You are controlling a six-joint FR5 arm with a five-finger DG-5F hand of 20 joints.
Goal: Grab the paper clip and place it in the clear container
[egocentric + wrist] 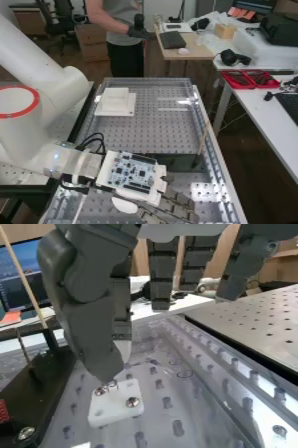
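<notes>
The hand (94, 324) is over the white block (116, 413), what looks like the clip (112, 384) between them; whether it is grasped, I cannot tell. Picking seems underway; next, secure it before lifting.

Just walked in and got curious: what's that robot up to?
A white robot arm has its dark grey hand low over the bench, close by a small white block with metal screws. The job is to put a paper clip in a clear container, but I can't tell whether the hand holds it.
</notes>
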